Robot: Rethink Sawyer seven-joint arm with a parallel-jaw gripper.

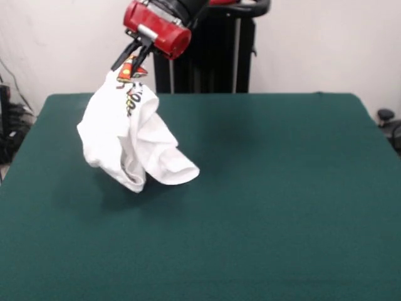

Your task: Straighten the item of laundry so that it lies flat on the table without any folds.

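The item of laundry (pixel 131 141) is a small white garment with a red, orange and yellow print and black letters near its top. It hangs bunched and folded from my gripper (pixel 133 59), which is shut on its upper edge. Its lower end reaches the table (pixel 282 207) or hangs just above it at the left of centre. The gripper hangs from the red wrist (pixel 156 28) at the upper left, above the table's far left part.
The robot's black pedestal (pixel 210 56) stands behind the table's far edge. Dark equipment (pixel 12 125) sits past the left edge and a black object (pixel 385 116) past the right edge.
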